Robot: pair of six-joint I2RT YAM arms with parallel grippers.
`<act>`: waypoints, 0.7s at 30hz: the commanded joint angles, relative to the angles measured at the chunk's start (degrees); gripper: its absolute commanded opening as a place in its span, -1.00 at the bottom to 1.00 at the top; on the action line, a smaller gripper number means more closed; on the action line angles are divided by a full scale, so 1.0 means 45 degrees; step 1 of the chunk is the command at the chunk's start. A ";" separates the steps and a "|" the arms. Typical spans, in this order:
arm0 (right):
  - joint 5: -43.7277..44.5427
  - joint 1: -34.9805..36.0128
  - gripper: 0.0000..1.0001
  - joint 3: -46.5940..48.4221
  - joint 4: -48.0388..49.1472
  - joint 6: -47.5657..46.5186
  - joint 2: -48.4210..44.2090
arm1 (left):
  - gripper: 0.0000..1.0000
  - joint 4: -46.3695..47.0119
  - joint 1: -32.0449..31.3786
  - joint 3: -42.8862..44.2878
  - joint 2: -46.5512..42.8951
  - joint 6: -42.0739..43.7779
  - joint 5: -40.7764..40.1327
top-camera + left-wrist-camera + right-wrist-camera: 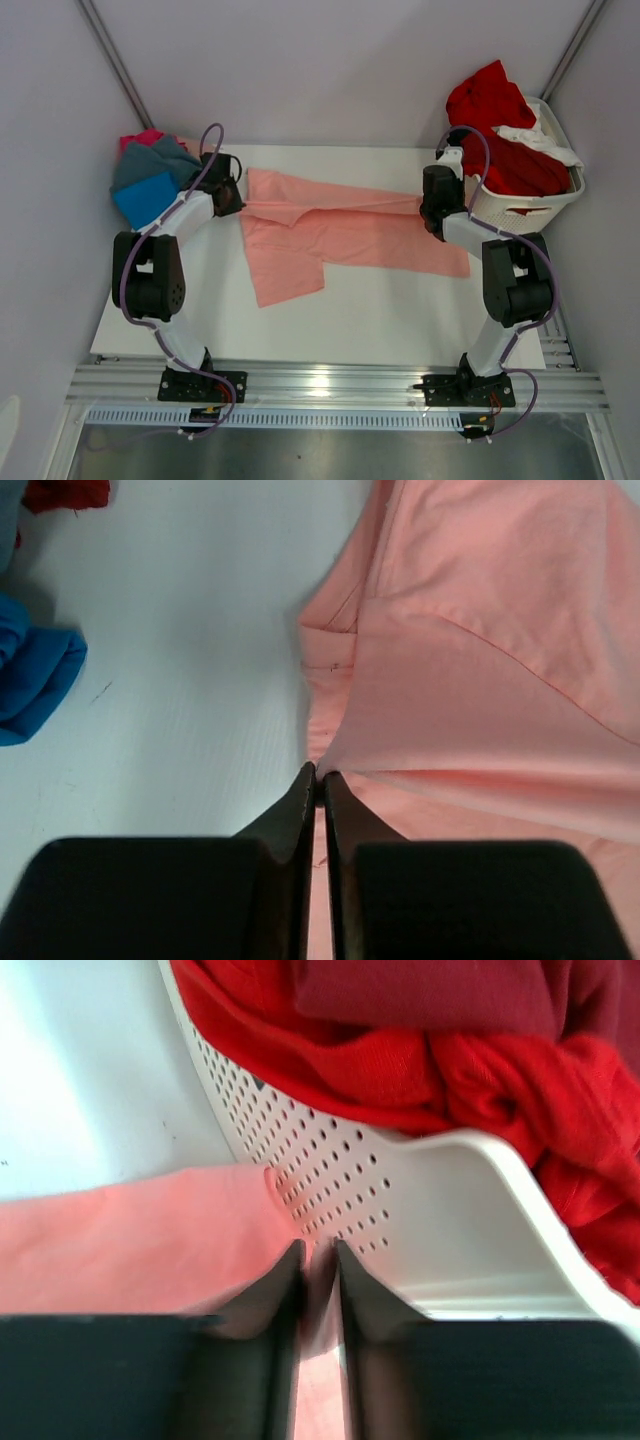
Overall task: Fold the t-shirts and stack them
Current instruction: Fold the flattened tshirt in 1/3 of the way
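A salmon-pink t-shirt (340,235) lies spread across the white table (380,300) between my two arms. My left gripper (232,198) sits at the shirt's left edge. In the left wrist view the left gripper (320,775) is shut, its tips pinching the pink cloth (480,680) into a small peak. My right gripper (432,222) is at the shirt's right end, close against the basket. In the right wrist view the right gripper (318,1250) shows a narrow gap between its jaws, and a fold of the pink shirt (130,1250) lies in that gap. This view is blurred.
A white perforated laundry basket (520,205) stands at the back right, holding red shirts (500,120) and a white one (530,135). Its wall (440,1210) is just beyond my right fingertips. A pile of blue (145,195), grey (150,165) and magenta (140,140) shirts sits at the back left.
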 commanded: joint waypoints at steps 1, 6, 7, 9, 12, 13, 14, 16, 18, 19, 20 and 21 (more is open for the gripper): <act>0.0596 -0.0065 -0.39 -0.0085 0.0017 0.0715 -0.0362 | -0.72 0.0162 0.0049 -0.0125 -0.0475 -0.0764 -0.0150; 0.0676 -0.0065 0.01 0.0188 -0.0158 0.0988 -0.0263 | 0.17 0.0103 0.0049 -0.0183 -0.0493 -0.1037 -0.0090; 0.0636 -0.0065 0.05 0.0208 -0.0197 0.1047 -0.0322 | 0.28 0.0141 0.0049 -0.0203 -0.0532 -0.1038 -0.0071; 0.0558 -0.0065 0.17 0.0228 -0.0197 0.1125 -0.0400 | 0.42 0.0122 0.0049 -0.0203 -0.0610 -0.1096 -0.0051; 0.0246 -0.0085 0.29 0.0247 -0.0255 0.1301 -0.0712 | 0.50 0.0200 0.0049 -0.0183 -0.0708 -0.1096 0.0143; 0.0110 -0.0066 0.30 0.0266 -0.0275 0.1359 -0.0771 | 0.50 0.0181 0.0049 -0.0164 -0.0708 -0.1077 0.0202; -0.0085 -0.0065 0.31 0.0325 -0.0333 0.1379 -0.0907 | 0.50 0.0181 0.0049 -0.0144 -0.0708 -0.1077 0.0241; -0.0281 -0.0065 0.31 0.0442 -0.0567 0.1477 -0.0947 | 0.49 0.0142 0.0049 -0.0047 -0.0728 -0.1096 0.0436; -0.0710 -0.0007 0.31 0.0715 -0.1034 0.1691 -0.0928 | 0.43 0.0336 0.0010 -0.0279 -0.0864 -0.1116 0.1116; -0.0847 0.0013 0.32 0.0755 -0.1114 0.1731 -0.0966 | 0.42 0.0782 -0.0087 -0.0436 -0.1019 -0.1174 0.1236; -0.1119 0.0109 0.31 0.0716 -0.1154 0.1770 -0.0986 | 0.40 0.1134 -0.0165 -0.1172 -0.1408 -0.1213 0.1412; -0.1296 0.0168 0.32 0.0677 -0.1289 0.2118 -0.1083 | 0.40 0.1544 -0.0243 -0.1489 -0.1663 -0.1214 0.1607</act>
